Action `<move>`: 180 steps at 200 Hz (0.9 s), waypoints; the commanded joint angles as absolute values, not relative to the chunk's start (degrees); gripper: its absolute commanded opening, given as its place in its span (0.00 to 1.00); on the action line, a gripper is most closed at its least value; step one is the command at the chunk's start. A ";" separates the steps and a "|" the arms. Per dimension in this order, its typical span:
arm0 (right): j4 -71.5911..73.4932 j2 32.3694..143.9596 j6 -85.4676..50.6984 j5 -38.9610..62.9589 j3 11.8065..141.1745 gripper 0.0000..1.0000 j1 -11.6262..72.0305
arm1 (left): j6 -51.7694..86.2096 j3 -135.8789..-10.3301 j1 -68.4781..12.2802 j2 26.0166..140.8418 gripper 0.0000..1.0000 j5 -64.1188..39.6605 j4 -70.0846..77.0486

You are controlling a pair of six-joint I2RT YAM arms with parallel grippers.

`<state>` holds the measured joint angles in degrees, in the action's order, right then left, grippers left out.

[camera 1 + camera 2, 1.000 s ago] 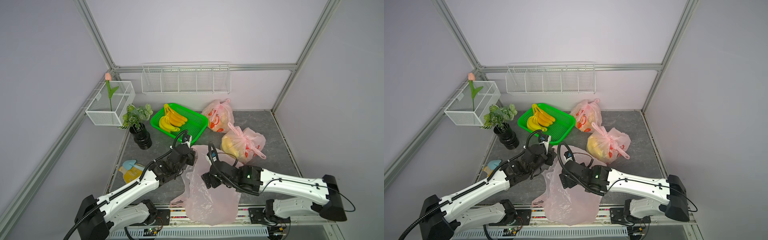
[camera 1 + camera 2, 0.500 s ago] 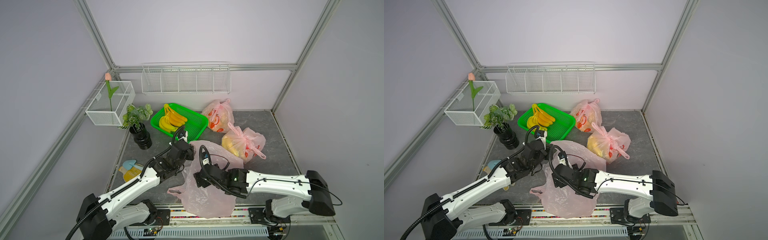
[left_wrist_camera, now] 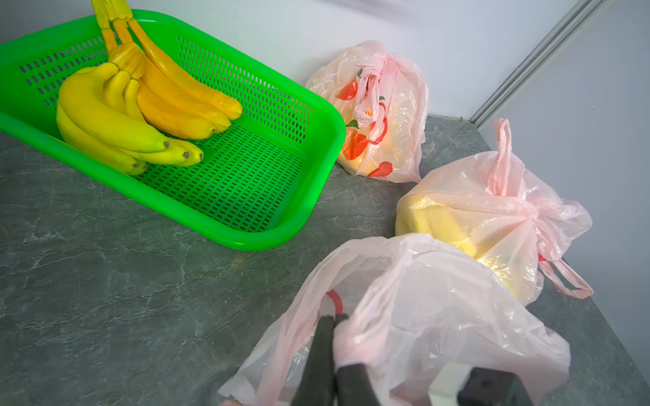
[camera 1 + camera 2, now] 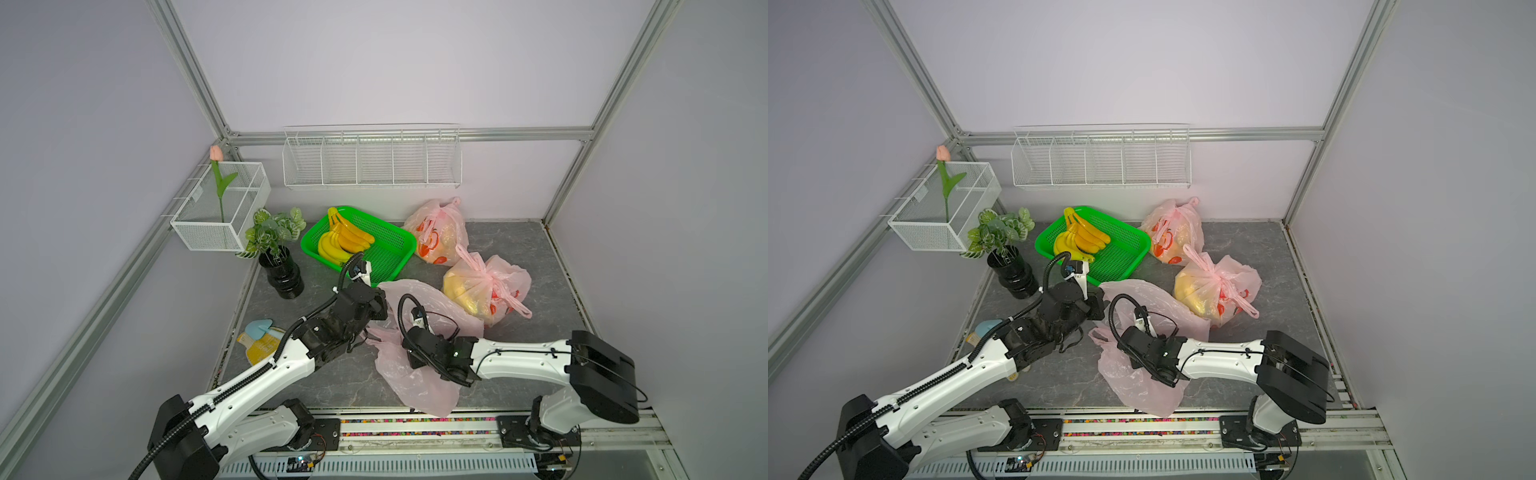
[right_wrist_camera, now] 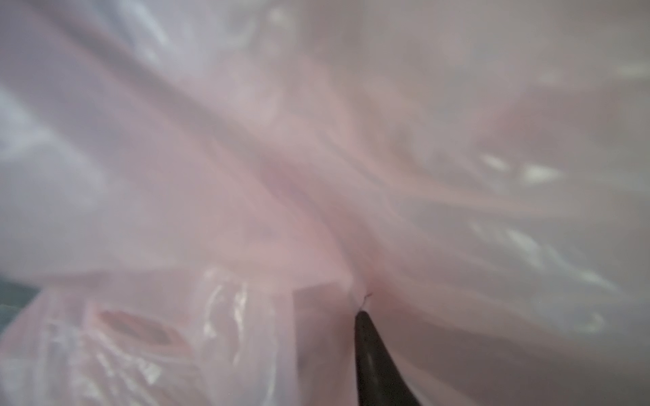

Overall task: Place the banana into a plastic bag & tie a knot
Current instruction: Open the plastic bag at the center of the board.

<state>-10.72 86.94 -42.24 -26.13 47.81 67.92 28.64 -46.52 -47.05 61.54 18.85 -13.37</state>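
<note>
Right pincer (image 4: 413, 361) has shifted leftward, pinching plastic bag (image 4: 415, 390); print illegible.

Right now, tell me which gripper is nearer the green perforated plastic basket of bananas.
Left. The left gripper, pinching the pink plastic bag, sits just before the green basket; the right gripper is farther away, deep in the bag's folds.

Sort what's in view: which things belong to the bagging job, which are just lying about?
Job: bananas, green basket, loose bag.
Lying about: far tied bag, near tied bag, plant, tulip, wall rack, side basket, yellow card.
</note>
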 commanded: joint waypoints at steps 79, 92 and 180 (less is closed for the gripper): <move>-11.16 65.39 -34.39 -20.56 39.21 0.07 64.18 | 21.51 -57.46 -41.44 71.42 0.40 15.62 -16.92; -12.01 64.62 -33.75 -20.65 39.01 0.07 63.78 | 22.46 -56.17 -41.47 69.24 0.61 15.27 -18.07; -4.88 61.52 -31.90 -17.75 34.06 0.07 62.91 | 31.93 -36.22 -41.48 55.07 0.83 9.40 -16.43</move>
<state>-8.45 62.30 -33.36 -19.14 35.35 63.13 28.77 -38.61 -41.63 53.84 14.63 -18.52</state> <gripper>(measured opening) 0.069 0.834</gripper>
